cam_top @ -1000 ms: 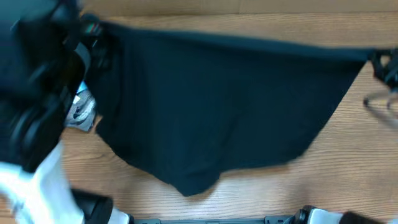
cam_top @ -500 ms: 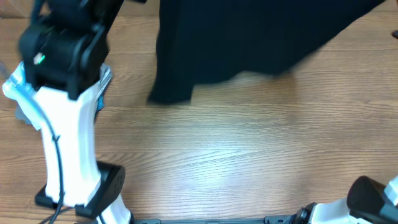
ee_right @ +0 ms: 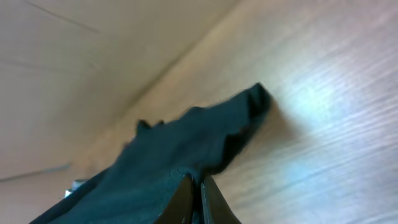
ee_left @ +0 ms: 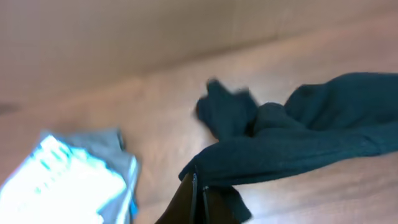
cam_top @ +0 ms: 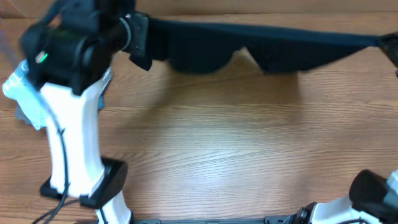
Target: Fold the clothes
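Pinching opposite ends of the plain black short-sleeved T-shirt of soft fabric (cam_top: 267,46), the left pincer (ee_left: 198,199) and right pincer (ee_right: 199,198) are each pressed together on cloth. From either pincer the shirt runs straight toward the other. Its long axis spans the gap, drawn into a narrow band over the wooden worktop (cam_top: 236,137). Neither arm is nearer, since each holds an end. Outward of the left pincer lies a light blue garment (ee_left: 74,186), its white lettering too blurred to read. No neck label shows.
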